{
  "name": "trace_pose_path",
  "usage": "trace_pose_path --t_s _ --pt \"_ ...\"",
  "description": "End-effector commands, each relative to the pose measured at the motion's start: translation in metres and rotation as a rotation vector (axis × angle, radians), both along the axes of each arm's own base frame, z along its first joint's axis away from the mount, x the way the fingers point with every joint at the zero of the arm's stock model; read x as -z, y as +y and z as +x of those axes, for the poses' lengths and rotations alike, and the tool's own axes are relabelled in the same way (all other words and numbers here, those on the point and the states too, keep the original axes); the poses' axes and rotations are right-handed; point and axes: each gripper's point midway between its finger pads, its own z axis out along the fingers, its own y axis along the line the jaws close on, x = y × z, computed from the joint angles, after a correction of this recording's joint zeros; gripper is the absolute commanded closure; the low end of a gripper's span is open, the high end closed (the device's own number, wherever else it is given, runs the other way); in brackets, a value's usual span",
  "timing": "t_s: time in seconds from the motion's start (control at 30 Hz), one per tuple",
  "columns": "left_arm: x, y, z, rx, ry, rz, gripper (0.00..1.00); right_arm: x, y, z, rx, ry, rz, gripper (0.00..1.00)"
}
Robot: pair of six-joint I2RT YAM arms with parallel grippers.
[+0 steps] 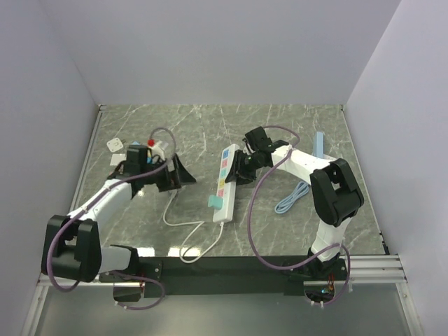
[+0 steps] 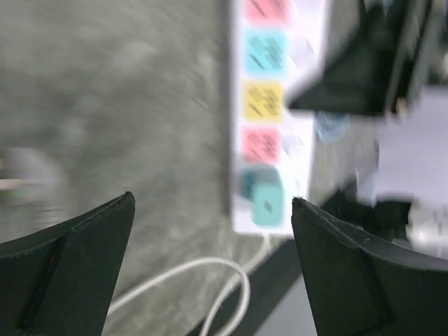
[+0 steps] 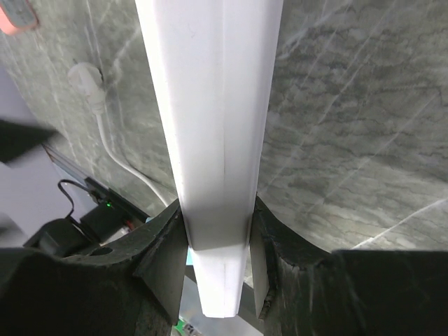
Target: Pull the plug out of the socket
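Observation:
The socket (image 1: 224, 183) is a long white power strip with coloured outlets, lying mid-table. My right gripper (image 1: 240, 170) is shut on its middle, and the right wrist view shows both pads pressed on the socket's white sides (image 3: 210, 140). A white plug (image 3: 84, 75) lies loose on the marble beside the strip, its thin white cord (image 1: 183, 225) looping to the strip's near end. My left gripper (image 1: 183, 173) stands wide open left of the strip with nothing between its fingers (image 2: 211, 199). That view is blurred. A teal block (image 2: 264, 201) sits on the strip's near end.
A coil of light-blue cable (image 1: 292, 198) lies right of the strip, near the right arm. A small white piece (image 1: 115, 145) sits at the far left by the wall. A pale-blue bar (image 1: 319, 143) lies at the back right. White walls close in three sides.

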Motion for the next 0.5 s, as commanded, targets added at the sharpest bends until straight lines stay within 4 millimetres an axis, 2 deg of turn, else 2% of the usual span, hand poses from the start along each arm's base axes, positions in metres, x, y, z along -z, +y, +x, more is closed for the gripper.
trace_pose_path --t_s 0.0,0.13,0.2,0.47 --pt "-0.016 -0.043 -0.028 0.196 -0.062 -0.082 0.01 -0.028 0.013 0.024 0.03 -0.055 0.081 1.0" --pt "-0.013 -0.074 -0.044 0.318 -0.075 -0.098 0.01 -0.029 0.014 0.025 0.03 -0.051 0.088 1.0" --pt "-0.002 -0.082 -0.049 0.357 -0.052 -0.062 0.01 -0.03 0.015 0.025 0.026 -0.053 0.093 1.0" --pt "0.01 -0.117 -0.05 0.44 -0.052 -0.015 0.01 -0.04 0.014 0.025 0.013 -0.078 0.099 1.0"
